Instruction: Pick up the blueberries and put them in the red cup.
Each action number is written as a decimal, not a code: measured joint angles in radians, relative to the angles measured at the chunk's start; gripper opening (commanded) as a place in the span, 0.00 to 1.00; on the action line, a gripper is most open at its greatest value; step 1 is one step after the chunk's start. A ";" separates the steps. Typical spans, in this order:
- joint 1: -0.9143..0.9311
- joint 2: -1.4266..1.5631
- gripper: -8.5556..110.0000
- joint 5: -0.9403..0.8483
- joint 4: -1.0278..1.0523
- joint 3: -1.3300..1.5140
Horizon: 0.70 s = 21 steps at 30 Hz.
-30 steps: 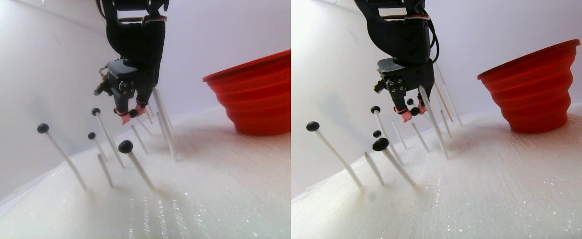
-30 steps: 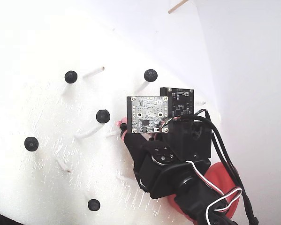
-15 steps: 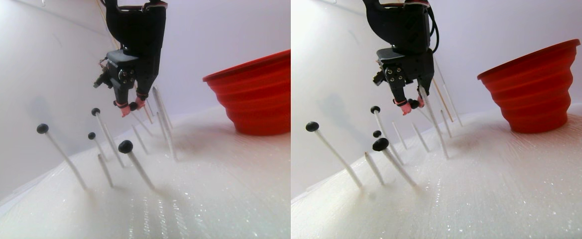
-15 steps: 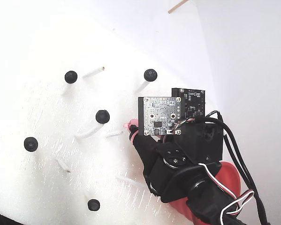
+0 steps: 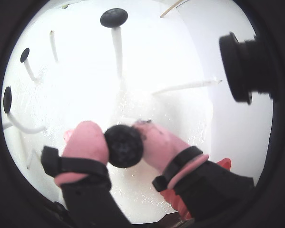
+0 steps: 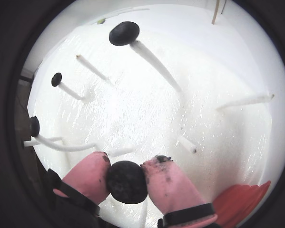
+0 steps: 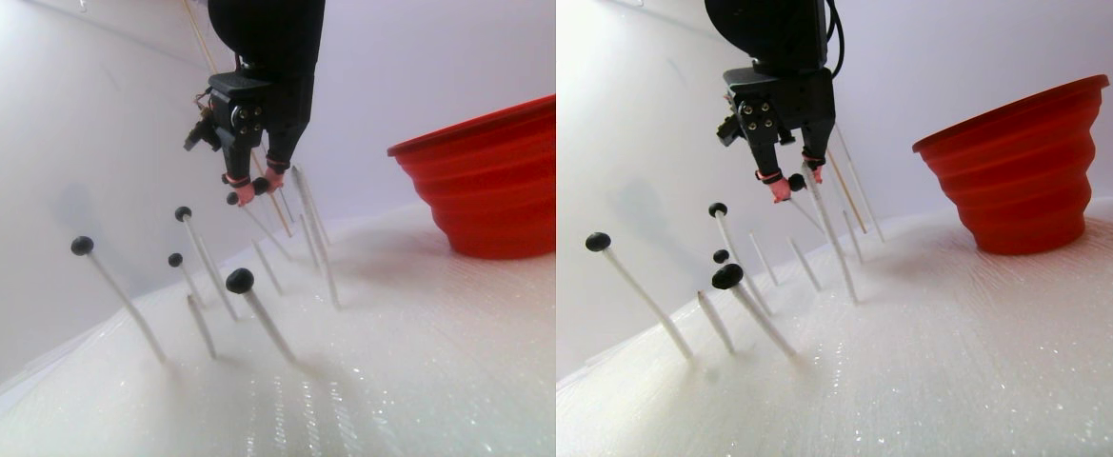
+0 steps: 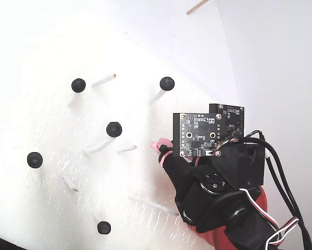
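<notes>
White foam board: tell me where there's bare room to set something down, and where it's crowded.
Free: the wide bare stretch of white foam board in the stereo pair view, between the thin white sticks and the bright red ribbed cup. Crowded: the stick cluster left of it, several topped with small dark round blueberries, where the pink-tipped gripper holds one.

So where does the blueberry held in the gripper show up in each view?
A wrist view: held blueberry at lower centre, between the pink fingertips.
Other wrist view: at bottom centre.
Stereo pair view: in the left half, in the right, high above the foam.
Fixed view: hidden under the arm.
Shared landmark: red cup.
</notes>
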 measured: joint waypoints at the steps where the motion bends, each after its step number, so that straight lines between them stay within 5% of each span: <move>1: 0.003 0.008 0.17 0.003 0.003 0.003; 21: 0.066 0.150 0.17 0.014 0.101 0.021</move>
